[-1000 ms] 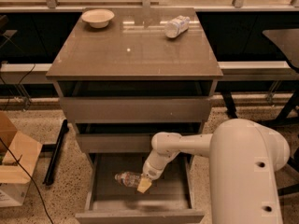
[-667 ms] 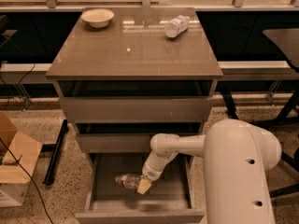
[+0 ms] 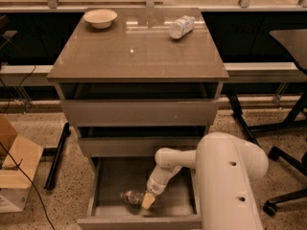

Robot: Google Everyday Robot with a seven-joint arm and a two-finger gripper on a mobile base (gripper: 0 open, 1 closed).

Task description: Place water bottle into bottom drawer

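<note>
In the camera view, the bottom drawer (image 3: pixel 113 175) was seen pulled out, and the water bottle (image 3: pixel 130 196) was seen being lowered on its side toward the drawer's floor, near the front wall. The gripper (image 3: pixel 148 201) was seen down inside the drawer, at the bottle's end nearer the arm. The bottle was clamped. A bowl (image 3: pixel 100 18) and a shorter bottle (image 3: pixel 182 26) were seen on the cabinet top (image 3: pixel 139 51).

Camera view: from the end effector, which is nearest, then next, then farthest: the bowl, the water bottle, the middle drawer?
The end effector is low in the bottom drawer.
1. Water bottle, right beside it.
2. Middle drawer, just above.
3. Bowl, up on top, back left.
</note>
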